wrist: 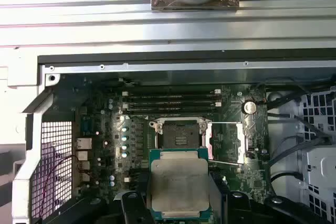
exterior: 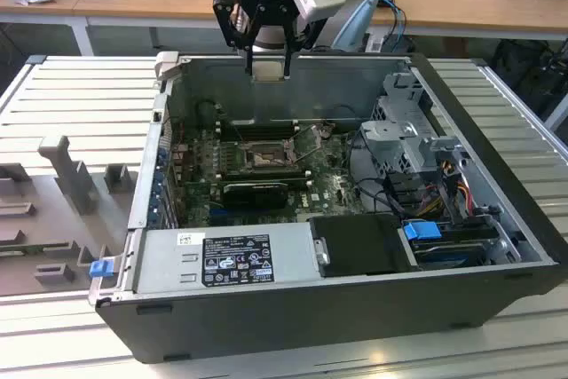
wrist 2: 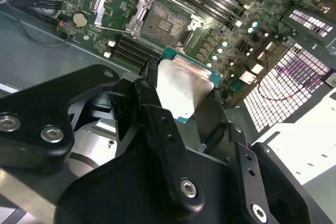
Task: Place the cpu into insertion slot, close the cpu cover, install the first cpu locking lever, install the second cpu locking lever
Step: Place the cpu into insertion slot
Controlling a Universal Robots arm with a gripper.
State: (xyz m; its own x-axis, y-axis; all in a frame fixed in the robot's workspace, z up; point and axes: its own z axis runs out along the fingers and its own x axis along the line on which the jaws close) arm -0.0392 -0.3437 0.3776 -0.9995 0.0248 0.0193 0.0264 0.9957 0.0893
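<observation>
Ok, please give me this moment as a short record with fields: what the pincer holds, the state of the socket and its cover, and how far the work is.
pincer: shut on the cpu, above the open computer case
cpu: gripped at two opposite edges, metal face towards the wrist cameras
insertion slot: empty, pin field exposed
cpu cover: swung open to one side of the slot
progress: cpu not yet seated; cover not closed

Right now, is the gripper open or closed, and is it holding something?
Gripper: closed, holding the cpu.
</observation>
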